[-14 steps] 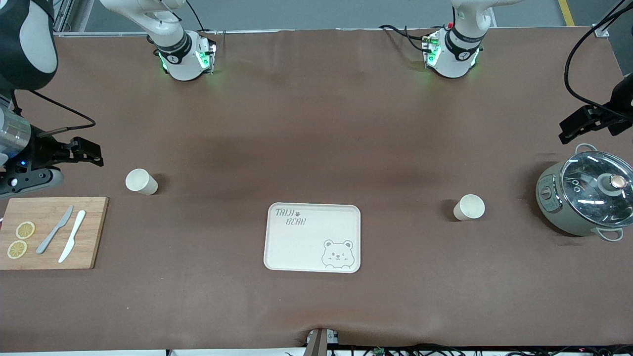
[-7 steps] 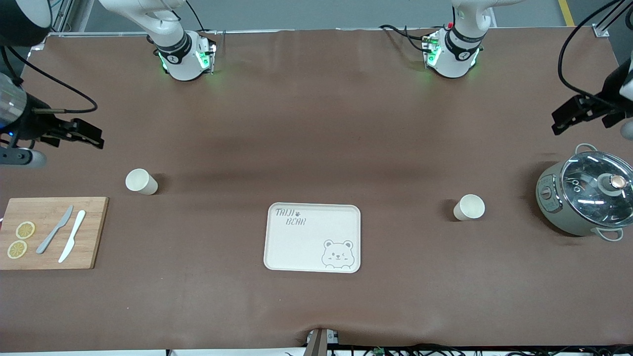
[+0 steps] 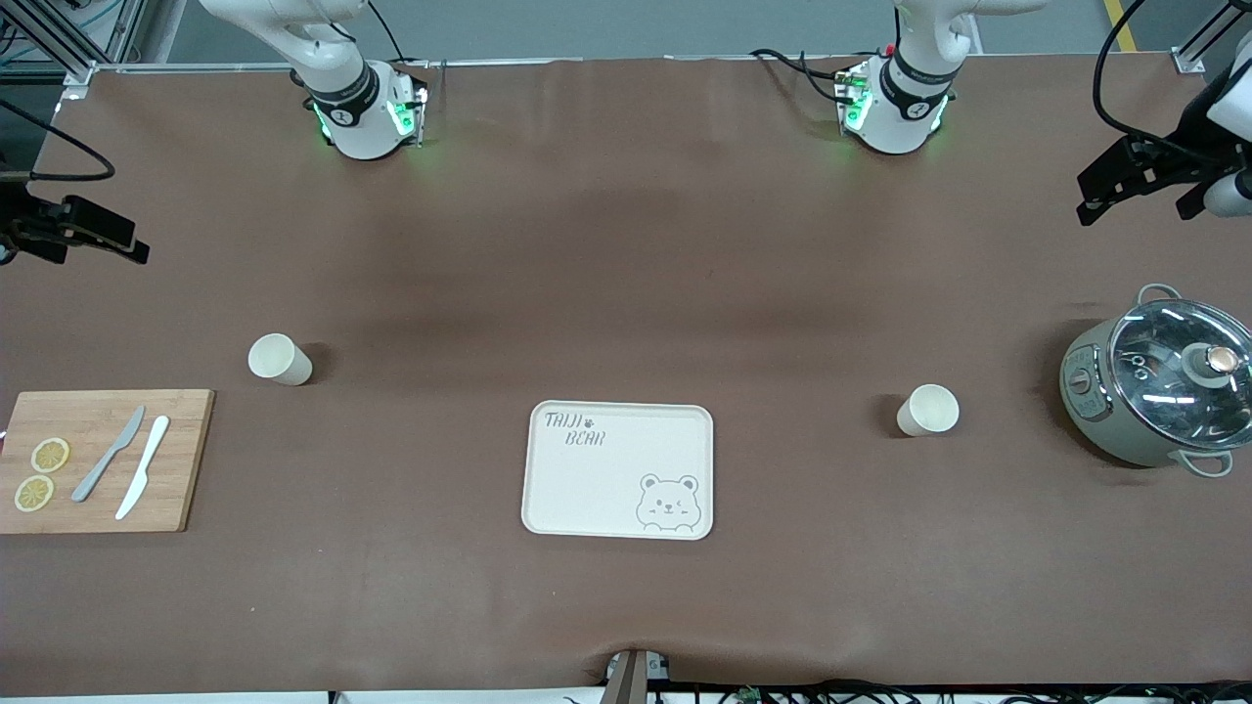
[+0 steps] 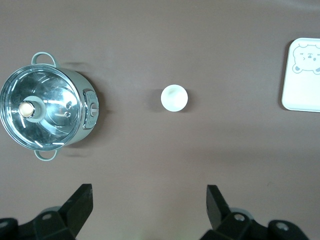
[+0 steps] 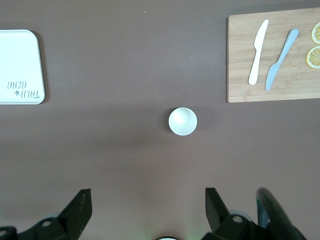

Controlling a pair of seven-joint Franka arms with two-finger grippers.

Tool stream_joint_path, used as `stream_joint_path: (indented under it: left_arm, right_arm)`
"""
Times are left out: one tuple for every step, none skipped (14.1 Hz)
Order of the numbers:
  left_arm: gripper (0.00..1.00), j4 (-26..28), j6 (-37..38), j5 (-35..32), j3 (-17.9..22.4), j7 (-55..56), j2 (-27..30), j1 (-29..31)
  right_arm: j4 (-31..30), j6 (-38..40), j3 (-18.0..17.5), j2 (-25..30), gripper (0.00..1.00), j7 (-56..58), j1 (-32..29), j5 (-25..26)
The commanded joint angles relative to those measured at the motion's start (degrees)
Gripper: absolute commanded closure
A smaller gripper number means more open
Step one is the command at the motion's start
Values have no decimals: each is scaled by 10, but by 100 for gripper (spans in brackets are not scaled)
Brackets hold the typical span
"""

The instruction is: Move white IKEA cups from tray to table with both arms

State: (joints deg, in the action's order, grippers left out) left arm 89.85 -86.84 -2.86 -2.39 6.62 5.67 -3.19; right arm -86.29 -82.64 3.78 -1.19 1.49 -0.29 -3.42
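Observation:
Two white IKEA cups stand upright on the brown table. One cup (image 3: pixel 280 359) (image 5: pixel 182 121) is toward the right arm's end. The other cup (image 3: pixel 927 409) (image 4: pixel 174 98) is toward the left arm's end, beside a pot. My right gripper (image 3: pixel 122 242) (image 5: pixel 148 192) hangs open and empty, high over the table's edge at its own end. My left gripper (image 3: pixel 1100 196) (image 4: pixel 148 192) also hangs open and empty, high over bare table at its own end. Each wrist view looks straight down on its own cup, well clear of the fingers.
A cream bear-print tray (image 3: pixel 606 479) lies mid-table, nearer the front camera than both cups. A wooden board (image 3: pixel 181 460) with two knives (image 3: pixel 127 467) and lemon slices (image 3: pixel 41 474) lies at the right arm's end. A glass-lidded pot (image 3: pixel 1159 386) stands at the left arm's end.
Both grippers have drawn back toward the robots' side of the table, the right one also outward toward its end. The cups and the tray have not moved.

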Motion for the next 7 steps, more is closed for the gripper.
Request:
stream_joint_path:
  left_arm:
    - [0, 24, -16, 8, 7, -6, 19, -8]
    - [0, 24, -14, 8, 5, -1, 19, -6]
    - [0, 23, -12, 8, 5, 1, 17, -8]
    - [0, 21, -12, 10, 4, -2, 14, -6]
    - [0, 18, -12, 13, 3, -4, 8, -5]
    - [0, 16, -12, 13, 3, -4, 5, -6]
    - [0, 16, -12, 13, 3, -4, 2, -7]
  right_arm:
    - [-38, -11, -5, 42, 0, 5, -3, -1]
    - [-44, -17, -6, 48, 0, 5, -3, -1]
    - [-50, -19, -6, 57, 0, 5, -3, -1]
    - [-56, -20, -6, 66, 0, 5, -2, 0]
    - [-67, -28, -7, 77, 0, 5, -2, 0]
    - [-79, -34, -7, 83, 0, 5, -4, 0]
    - [-81, -36, -7, 82, 0, 2, -5, 0]
